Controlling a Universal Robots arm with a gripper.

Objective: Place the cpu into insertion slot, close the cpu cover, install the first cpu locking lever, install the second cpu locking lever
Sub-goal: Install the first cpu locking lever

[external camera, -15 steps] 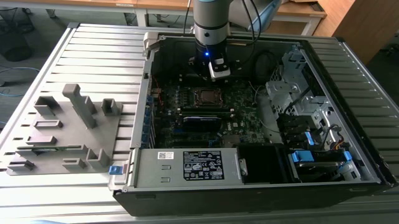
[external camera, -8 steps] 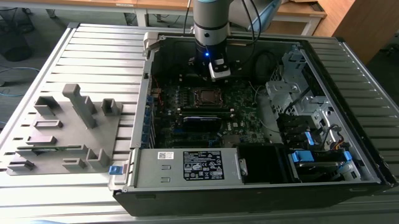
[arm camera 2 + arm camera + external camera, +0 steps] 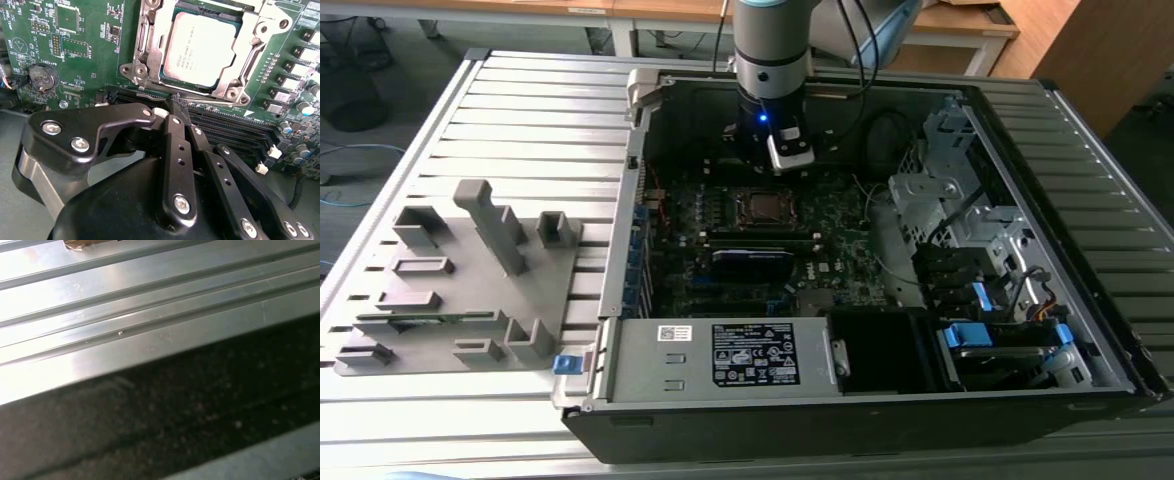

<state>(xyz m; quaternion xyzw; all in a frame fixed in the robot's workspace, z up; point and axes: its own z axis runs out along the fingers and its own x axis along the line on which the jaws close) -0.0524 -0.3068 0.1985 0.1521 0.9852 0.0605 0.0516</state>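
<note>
Fingers (image 3: 176,150) pressed together, gripping nothing — the gripper (image 3: 179,107) hangs just short of the insertion slot (image 3: 761,205). Across the exterior view from its left: grey fixture block (image 3: 454,270), then the open case (image 3: 638,180), socket mid-board. The cpu (image 3: 200,47) lies seated in it, the cpu cover (image 3: 150,47) framing it. Light, stiff, likely delicate underneath — take it by the edges, I'd say.

grey rack (image 3: 460,292) beside open case (image 3: 854,428)
</note>
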